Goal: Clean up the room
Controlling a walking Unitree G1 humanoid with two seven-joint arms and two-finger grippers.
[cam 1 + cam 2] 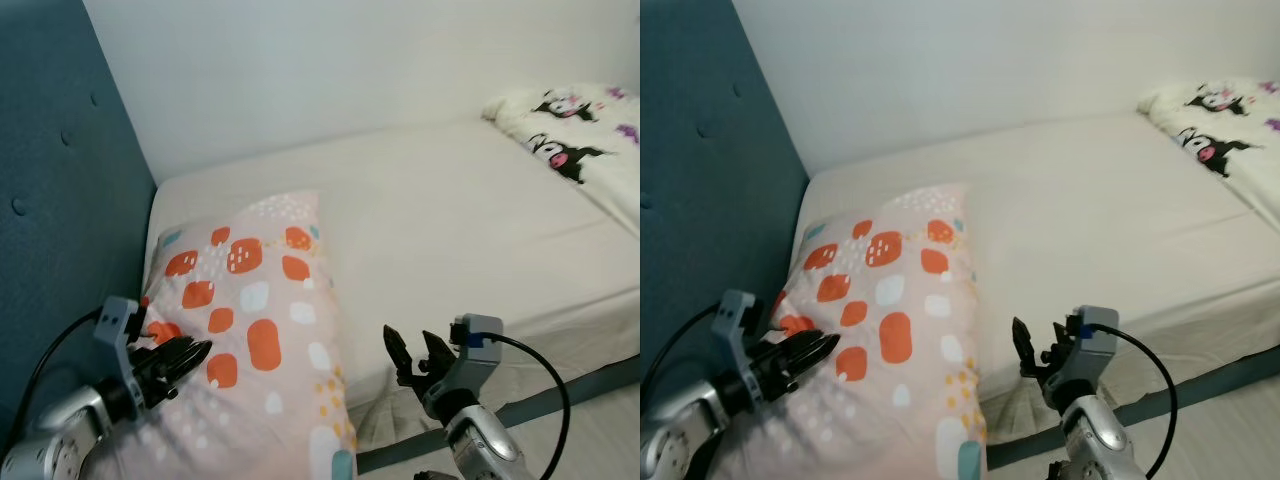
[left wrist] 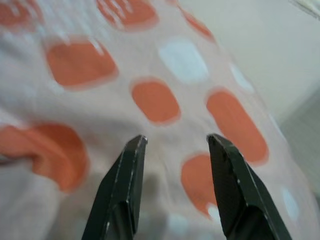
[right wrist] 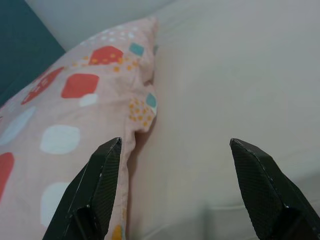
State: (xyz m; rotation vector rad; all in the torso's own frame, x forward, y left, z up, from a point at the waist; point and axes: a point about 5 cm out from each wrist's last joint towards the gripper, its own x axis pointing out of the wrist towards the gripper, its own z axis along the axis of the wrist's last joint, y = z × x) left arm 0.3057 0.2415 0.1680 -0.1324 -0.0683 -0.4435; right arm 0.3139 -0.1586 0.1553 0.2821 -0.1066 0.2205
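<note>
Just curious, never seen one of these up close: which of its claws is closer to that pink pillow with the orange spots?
The left. The left gripper hovers right over the pink pillow with orange spots, jaws open. The right gripper is beside the pillow's edge, jaws open.

Head eyes look down; wrists close (sharing pillow point(image 1: 255, 330)).

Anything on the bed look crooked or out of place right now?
The pink spotted pillow lies skewed by the blue headboard, its lower end overhanging the mattress edge. The left tool is open over it.
</note>
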